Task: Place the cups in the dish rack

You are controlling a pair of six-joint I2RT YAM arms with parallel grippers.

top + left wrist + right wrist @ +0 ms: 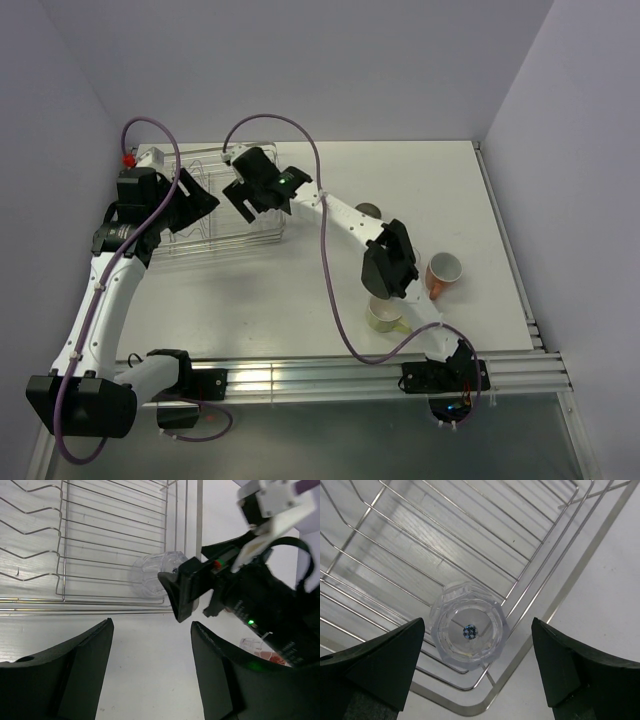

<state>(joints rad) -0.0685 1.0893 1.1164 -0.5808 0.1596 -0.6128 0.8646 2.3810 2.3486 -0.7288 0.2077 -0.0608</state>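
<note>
left gripper (151, 625): jaws apart | right gripper (477, 625): jaws wide (pointing down)

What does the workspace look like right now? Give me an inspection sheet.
Surface: white table, metal rails along its near edge.
Job's things: dish rack far left, one clear glass inside at a corner; orange mug, yellow-green mug and brown cup on the table, outside the rack.
Clutter: nothing seen.
Grippers: right gripper open over the glass, not touching; left gripper open, empty, beside the rack.
Cables: purple cables arching over both arms.
Surroundings: pale lilac walls on three sides.
</note>
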